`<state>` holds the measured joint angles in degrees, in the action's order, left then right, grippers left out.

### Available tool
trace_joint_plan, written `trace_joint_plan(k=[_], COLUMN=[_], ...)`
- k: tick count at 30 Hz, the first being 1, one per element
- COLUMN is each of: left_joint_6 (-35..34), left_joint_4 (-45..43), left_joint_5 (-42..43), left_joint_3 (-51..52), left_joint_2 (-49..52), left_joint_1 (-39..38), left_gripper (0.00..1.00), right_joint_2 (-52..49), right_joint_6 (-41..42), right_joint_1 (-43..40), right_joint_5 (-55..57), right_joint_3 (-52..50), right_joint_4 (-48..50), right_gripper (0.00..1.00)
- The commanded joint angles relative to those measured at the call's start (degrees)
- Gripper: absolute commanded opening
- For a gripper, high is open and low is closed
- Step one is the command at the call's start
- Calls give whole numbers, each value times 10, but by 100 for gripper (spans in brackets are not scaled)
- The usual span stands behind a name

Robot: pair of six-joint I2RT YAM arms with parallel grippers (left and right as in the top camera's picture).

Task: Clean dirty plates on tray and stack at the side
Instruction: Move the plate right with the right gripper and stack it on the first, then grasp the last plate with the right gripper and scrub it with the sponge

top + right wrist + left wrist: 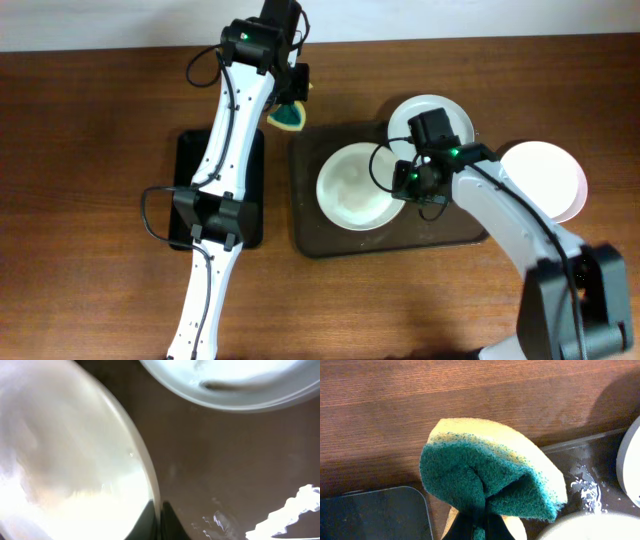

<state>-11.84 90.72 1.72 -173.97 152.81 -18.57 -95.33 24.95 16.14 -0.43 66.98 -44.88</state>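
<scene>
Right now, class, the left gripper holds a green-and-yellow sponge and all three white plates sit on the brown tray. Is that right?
Not quite. Only one plate sits on the tray; the right gripper holds another above it, and the third plate lies on the table beside it, as the overhead view shows. The left gripper does hold the sponge.

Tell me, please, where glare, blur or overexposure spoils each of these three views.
Overhead: sharp and evenly lit, though the rightmost plate is blown out to flat white. Left wrist: the sponge is crisp, while the plate rim at the right edge is soft. Right wrist: the nearest plate is blurred and overexposed, and the tray carries a glare patch at lower right.
</scene>
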Motion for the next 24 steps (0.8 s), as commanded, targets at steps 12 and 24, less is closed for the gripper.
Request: trace_joint_plan(k=[12,24], left_joint_6=[-5,-5], left_joint_4=[7,16], left_joint_5=[5,5], left_joint_3=[-12,-12], left_joint_2=[-6,-6], left_joint_1=[21,21], left_gripper=[0,0], right_joint_2=[51,143], right_joint_6=[18,0], right_joint_1=[311,-393], right_joint_5=[801,111], right_joint_3=[47,47], right_joint_4=[-121,-96], right_gripper=[4,4])
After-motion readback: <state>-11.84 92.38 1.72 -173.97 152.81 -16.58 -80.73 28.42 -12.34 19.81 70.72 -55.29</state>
